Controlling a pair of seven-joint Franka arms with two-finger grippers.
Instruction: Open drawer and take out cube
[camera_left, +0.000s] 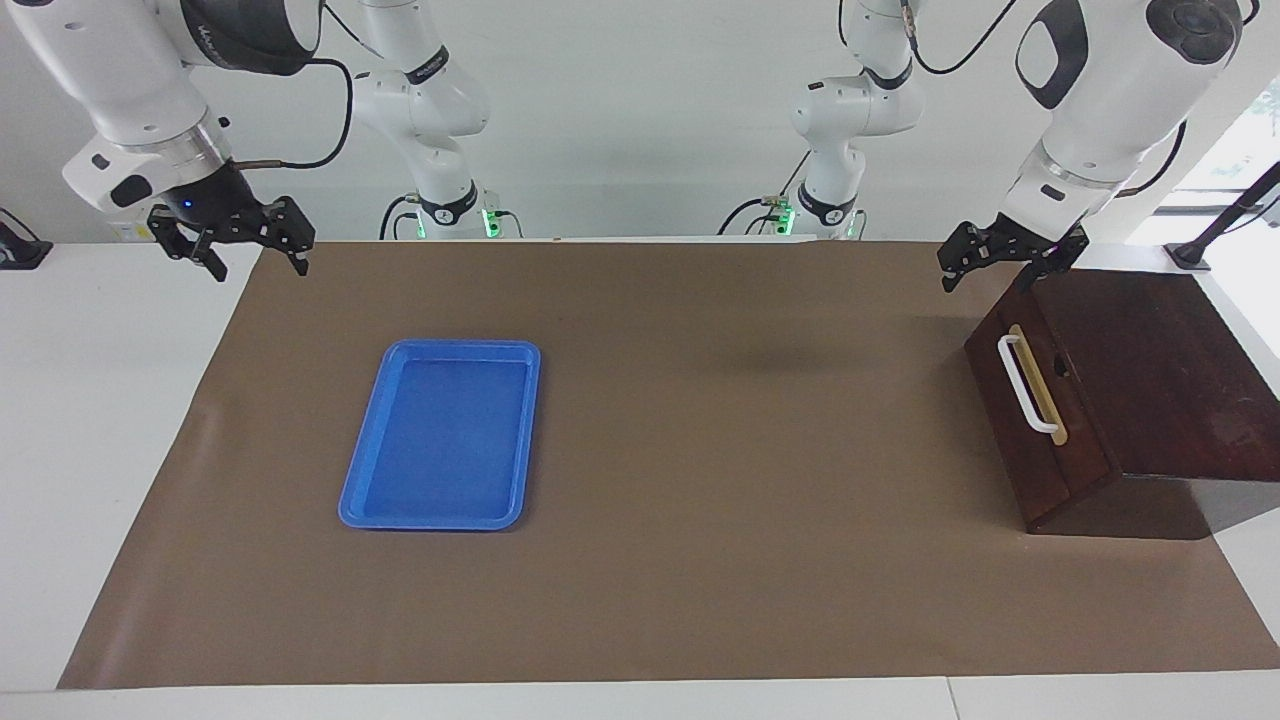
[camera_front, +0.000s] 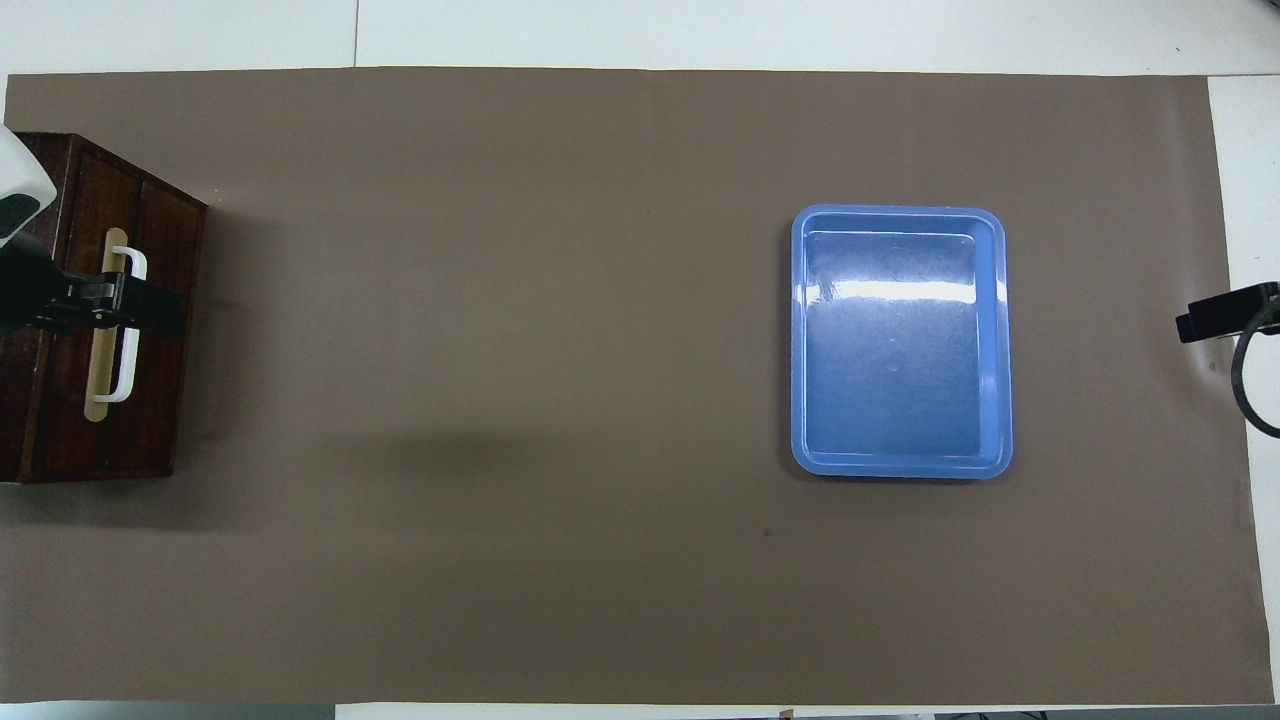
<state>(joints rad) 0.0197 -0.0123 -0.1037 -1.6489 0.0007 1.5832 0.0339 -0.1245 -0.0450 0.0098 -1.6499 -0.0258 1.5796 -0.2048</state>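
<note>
From my seat the drawer (camera_left: 1035, 415) front reads as dark stained wood with a slight sheen, its handle (camera_left: 1022, 383) smooth white plastic on a pale tan wooden strip. The blue tray (camera_front: 900, 215) is glossy plastic, catching a bright glare across its floor. I see a matt brown paper-like sheet (camera_left: 700, 560) covering the smooth white tabletop (camera_left: 90, 420).
</note>
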